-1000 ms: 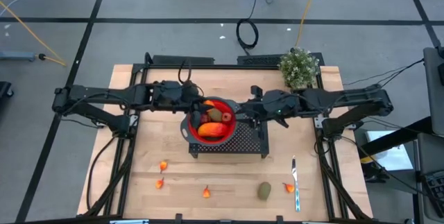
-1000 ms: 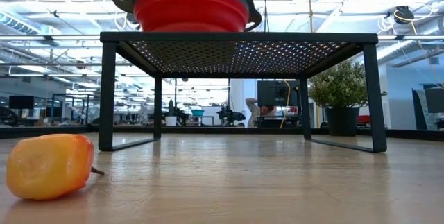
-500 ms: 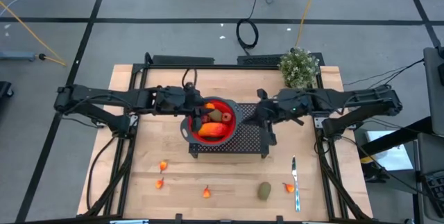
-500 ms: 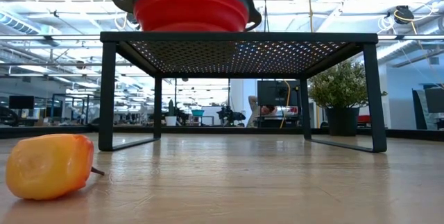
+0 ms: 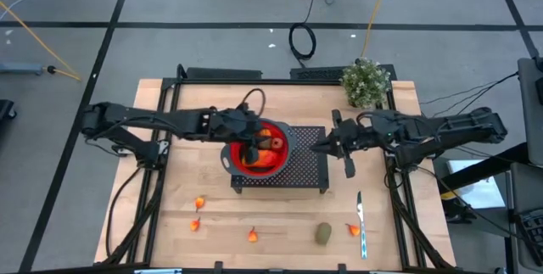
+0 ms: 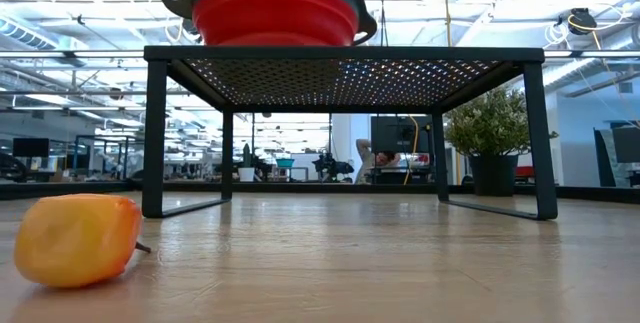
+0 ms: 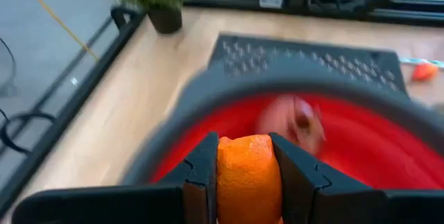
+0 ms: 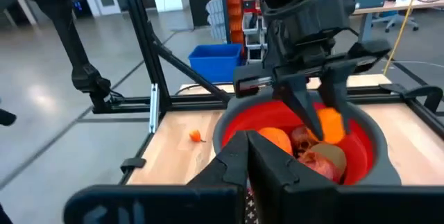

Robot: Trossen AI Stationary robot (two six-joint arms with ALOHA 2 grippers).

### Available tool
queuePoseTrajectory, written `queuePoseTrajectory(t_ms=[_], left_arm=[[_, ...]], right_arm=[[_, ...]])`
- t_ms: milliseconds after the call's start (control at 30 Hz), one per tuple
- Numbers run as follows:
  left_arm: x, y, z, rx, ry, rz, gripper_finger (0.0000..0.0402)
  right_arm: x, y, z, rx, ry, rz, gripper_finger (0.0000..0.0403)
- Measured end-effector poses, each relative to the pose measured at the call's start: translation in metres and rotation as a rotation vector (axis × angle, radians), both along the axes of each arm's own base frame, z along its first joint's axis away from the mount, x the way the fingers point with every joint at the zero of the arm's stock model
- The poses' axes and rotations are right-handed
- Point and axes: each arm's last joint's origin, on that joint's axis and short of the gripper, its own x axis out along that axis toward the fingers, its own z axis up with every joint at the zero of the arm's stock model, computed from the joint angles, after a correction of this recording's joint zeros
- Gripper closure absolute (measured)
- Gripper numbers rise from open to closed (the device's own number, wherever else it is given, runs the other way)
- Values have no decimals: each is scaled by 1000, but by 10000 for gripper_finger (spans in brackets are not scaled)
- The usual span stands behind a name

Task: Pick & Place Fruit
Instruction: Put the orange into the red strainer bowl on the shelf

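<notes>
**Inspector A:** Take the red bowl (image 5: 257, 150) as reference. It sits on the black perforated rack (image 5: 305, 170), toward the rack's left end. Status of the left gripper (image 8: 313, 110)?

**Inspector B:** It hangs directly over the bowl, fingers pointing down into it, clamped on an orange fruit piece (image 7: 248, 178). The left wrist view shows both fingers pressed against the piece's sides, with the bowl's rim and red interior just beyond it.

**Inspector A:** Contents of the bowl?

**Inspector B:** The right wrist view shows a larger orange piece (image 8: 272, 139), a dark red round one (image 8: 304, 139) and a brownish-green oval (image 8: 334, 154) lying together on the bottom, below the held piece.

**Inspector A:** Right gripper (image 5: 331, 146)?

**Inspector B:** To the right of the bowl, over the rack's right end, pointing toward the bowl and holding nothing. Its fingers are together, seen closed in its own wrist view.

**Inspector A:** Fruit outside the bowl?

**Inspector B:** All on the table in front of the bowl: two small orange bits (image 5: 198, 212) front-left, one orange bit (image 5: 252, 236) straight ahead, a brownish-green oval (image 5: 323, 234) front-right, and an orange-red bit (image 5: 353, 229) beside a utensil (image 5: 361, 220). The low view shows one yellow-orange piece (image 6: 77, 254) lying on the wood near the camera.

**Inspector A:** Anything else?

**Inspector B:** A potted plant (image 5: 366, 82) stands behind and right of the bowl, at the table's far edge.
</notes>
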Motion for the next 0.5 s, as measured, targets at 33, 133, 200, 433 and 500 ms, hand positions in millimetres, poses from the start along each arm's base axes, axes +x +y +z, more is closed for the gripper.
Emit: queuePoseTrajectory(t_ms=[33,133,200,433,500], left_arm=[[4,1,1,15,8,2,307],[12,3,0,58,84,16,304],[14,5,5,92,95,33,301],[20,13,-1,81,138,49,299],[19,13,-3,64,160,54,299]], right_arm=[[-2,0,-3,5,-1,-1,402],[-6,-1,-6,21,-21,-2,402],[-8,-1,-6,28,-19,-3,402],[-10,-1,-5,22,-20,-2,402],[-10,-1,-5,20,-21,-2,402]])
